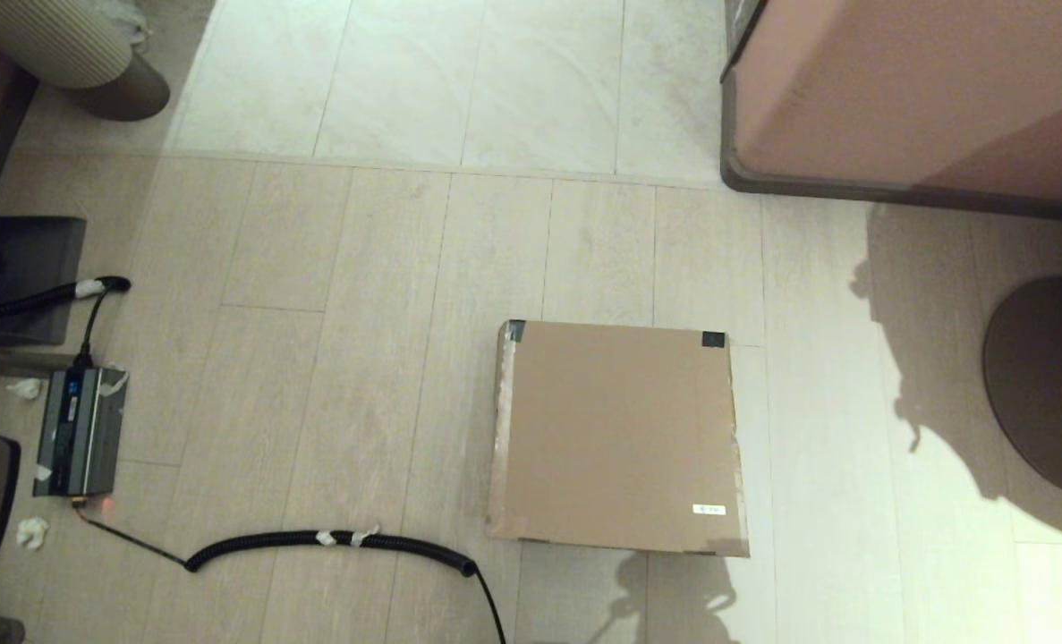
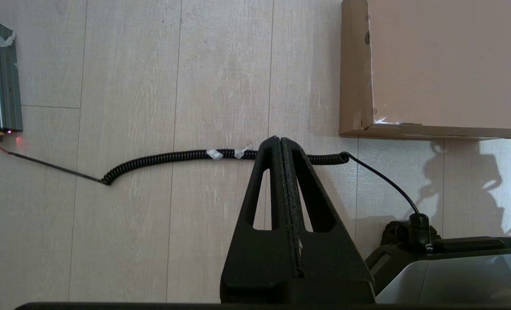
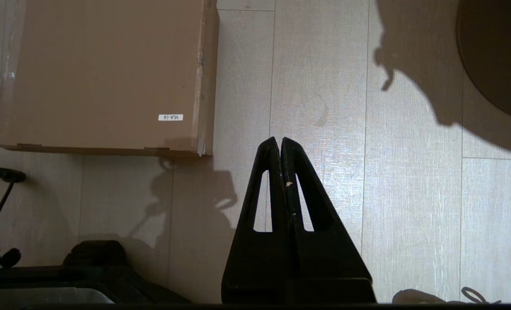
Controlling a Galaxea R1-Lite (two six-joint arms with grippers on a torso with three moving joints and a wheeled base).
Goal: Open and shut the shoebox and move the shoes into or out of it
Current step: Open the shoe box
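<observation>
Left hand (image 2: 280,140) hovering over bare floor (image 1: 361,268) on the robot's left side, fingers pressed together, gripping nothing; tips overlapping the coiled black cable (image 2: 169,158) in the wrist view, contact not determinable. Right hand (image 3: 280,140) hovering over floor to the right of the box's near corner, fingers likewise pressed together, gripping nothing. Neither hand showing in the head view. Coiled cable (image 1: 316,539) lying on the floor near the robot, running from the near left of the box toward a grey metal unit (image 1: 79,431) sitting at the left edge, small red light glowing at its near end. Shoebox (image 1: 618,436) resting flat on the floor, centre-right, lid down and closed; black tape (image 1: 515,330) showing on the two far lid corners, small white label (image 1: 709,510) sitting near the near-right corner. Same label (image 3: 170,117) reading in the right wrist view on the lid of the box (image 3: 104,77); box corner (image 2: 432,64) appearing in the left wrist view just beyond the cable end. Part of a shoe showing at the bottom edge of the right wrist view. Round dark base (image 1: 1045,385) sitting to the right, well apart from the box. Pinkish-brown cabinet (image 1: 915,89) standing at far right; ribbed cylindrical object (image 1: 65,49) standing at far left.
</observation>
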